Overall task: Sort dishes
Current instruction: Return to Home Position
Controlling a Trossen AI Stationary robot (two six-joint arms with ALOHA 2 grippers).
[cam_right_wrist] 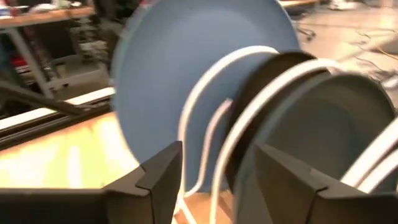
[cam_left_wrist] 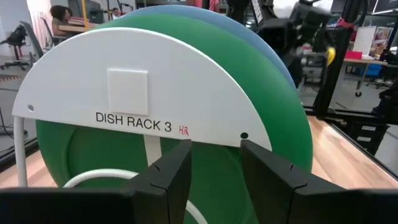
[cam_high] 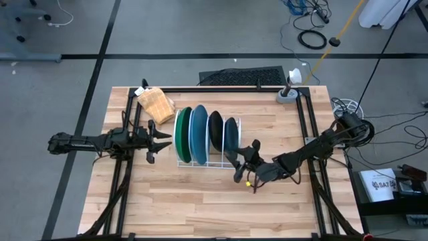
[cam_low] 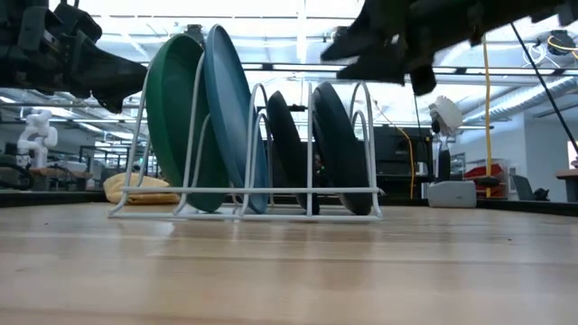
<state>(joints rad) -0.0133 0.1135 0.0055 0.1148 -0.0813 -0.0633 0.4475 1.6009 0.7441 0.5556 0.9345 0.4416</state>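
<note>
4 smooth round plates are stood on edge in the wire rack (cam_high: pixel 204 163): green (cam_high: pixel 182 134), blue (cam_high: pixel 198 132), black (cam_high: pixel 215 130), teal (cam_high: pixel 231 134). The left gripper (cam_high: pixel 166 140) and right gripper (cam_high: pixel 234 169) are held half-open, empty.

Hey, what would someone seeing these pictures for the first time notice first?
A white wire dish rack at mid-table holds four plates standing on edge: a large green round plate, a large light-blue round plate, a smaller black round plate and a smaller dark-teal round plate. The left claw, open, faces the rack's green end; the right claw, open, sits by the dark-teal end.
</note>
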